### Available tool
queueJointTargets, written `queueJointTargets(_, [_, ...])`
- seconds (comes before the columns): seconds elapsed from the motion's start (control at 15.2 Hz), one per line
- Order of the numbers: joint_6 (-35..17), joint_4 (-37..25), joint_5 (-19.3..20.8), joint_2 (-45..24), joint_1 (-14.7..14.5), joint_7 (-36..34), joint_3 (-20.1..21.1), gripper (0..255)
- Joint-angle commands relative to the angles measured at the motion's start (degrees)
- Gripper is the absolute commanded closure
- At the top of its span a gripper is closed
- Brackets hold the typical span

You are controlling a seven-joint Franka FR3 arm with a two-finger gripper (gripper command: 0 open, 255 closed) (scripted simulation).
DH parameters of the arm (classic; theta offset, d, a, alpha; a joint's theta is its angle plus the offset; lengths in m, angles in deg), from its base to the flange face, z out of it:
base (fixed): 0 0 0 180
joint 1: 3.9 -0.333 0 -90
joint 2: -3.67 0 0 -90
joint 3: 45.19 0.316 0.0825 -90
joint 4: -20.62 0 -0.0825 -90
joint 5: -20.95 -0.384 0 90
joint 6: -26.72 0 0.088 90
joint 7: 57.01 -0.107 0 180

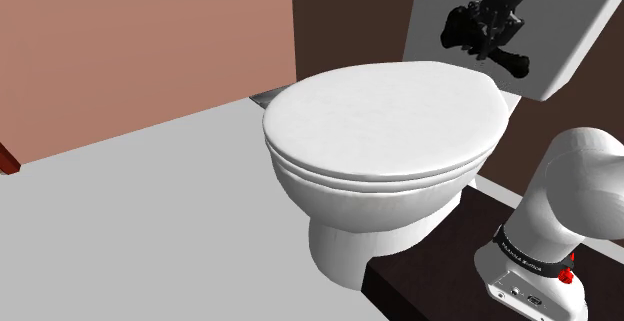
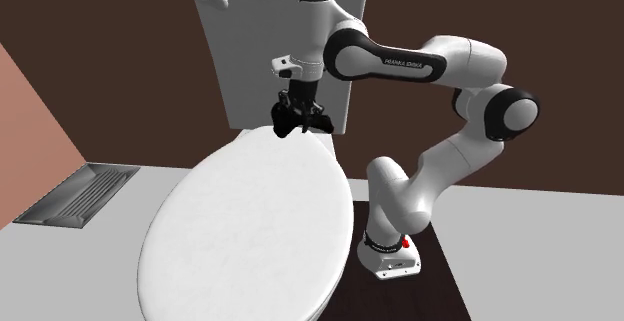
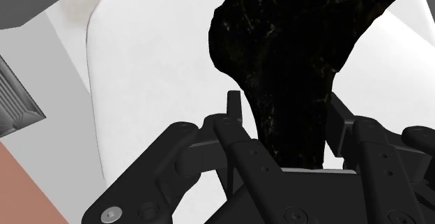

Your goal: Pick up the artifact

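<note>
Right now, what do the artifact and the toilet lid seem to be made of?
The artifact: probably dark stone, matte; near-black with faint pale flecks and an irregular outline, though the render leaves it open. The toilet lid: smooth white plastic or glazed ceramic, slightly glossy; even white, soft shading, no grain; which one cannot be told.

Small lettering on the arm can be read: "FRANKA EMIKA".
</note>
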State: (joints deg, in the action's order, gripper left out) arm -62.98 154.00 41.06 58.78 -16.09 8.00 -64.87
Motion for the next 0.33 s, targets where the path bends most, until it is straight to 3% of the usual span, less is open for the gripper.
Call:
queueJointTargets(0.0, [1.19,-2.04,-0.27,-0.8,-0.2,0.3,0.16,255])
queueJointTargets(0.26, [2.48,-4.13,-0.62,-1.59,-0.4,0.51,0.46,255])
